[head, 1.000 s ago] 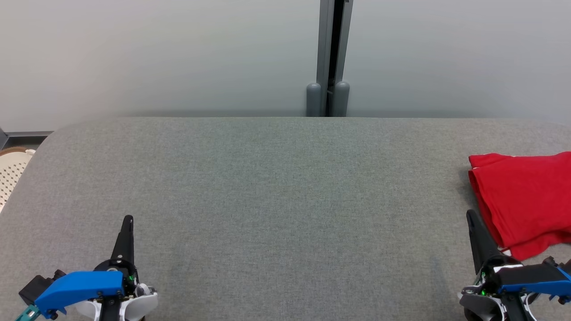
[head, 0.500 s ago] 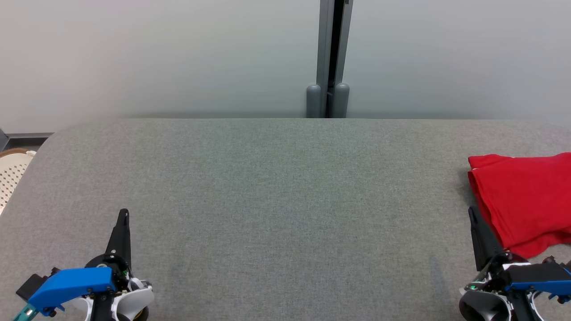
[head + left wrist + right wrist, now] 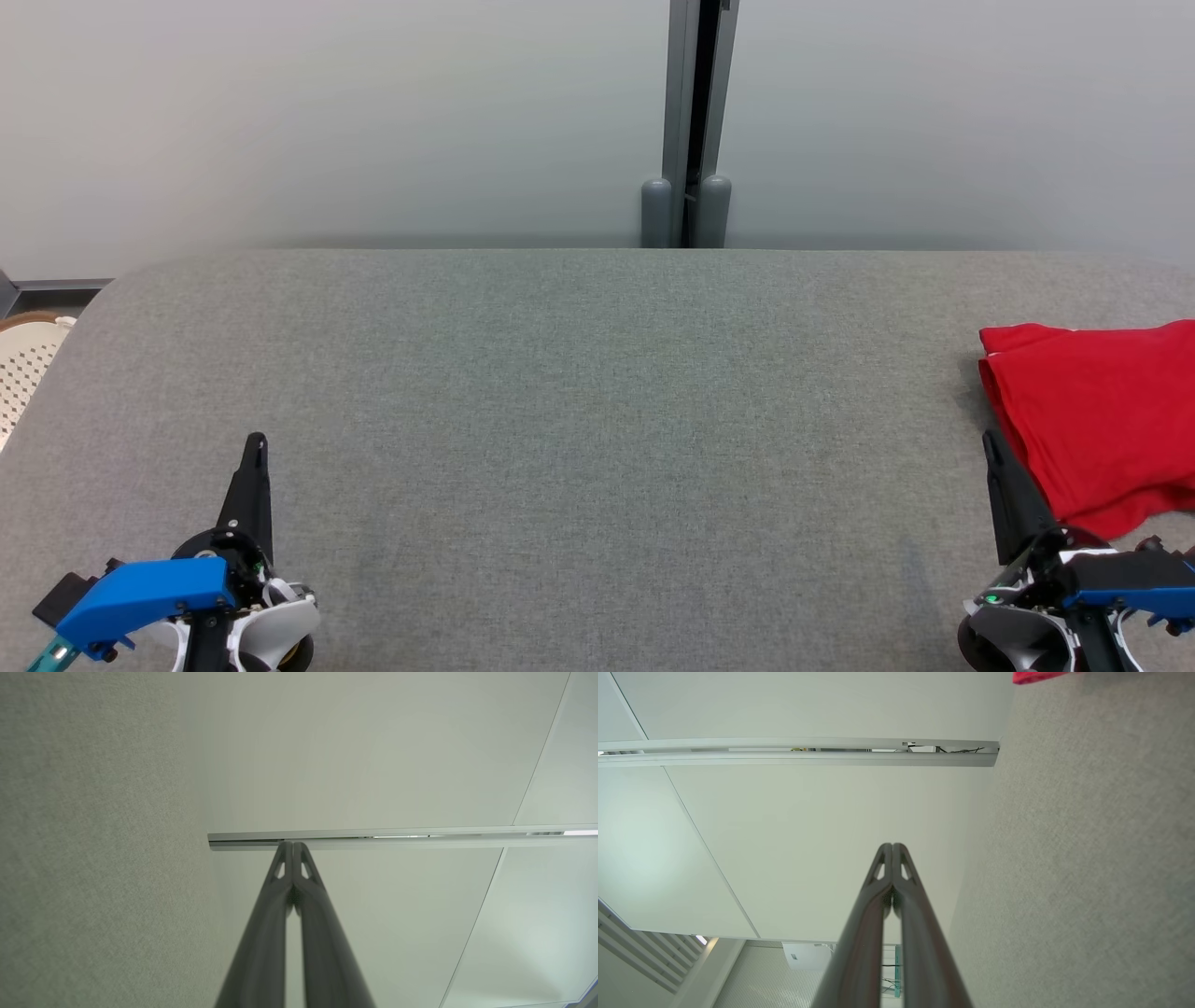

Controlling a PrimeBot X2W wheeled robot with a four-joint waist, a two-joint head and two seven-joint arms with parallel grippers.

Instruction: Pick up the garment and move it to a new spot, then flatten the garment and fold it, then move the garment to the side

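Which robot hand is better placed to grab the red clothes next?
Probably the right hand: it sits just beside the red garment. The left hand is far away across the grey table.

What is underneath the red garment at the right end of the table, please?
The red garment lies on the grey fabric tabletop, which shows around its visible edges. Anything beneath its folded layers is covered, and its right part runs out of view.

One garment (image 3: 1097, 415), two pincers (image 3: 255, 441) (image 3: 989, 439), one table (image 3: 597, 401), one basket (image 3: 23, 364)
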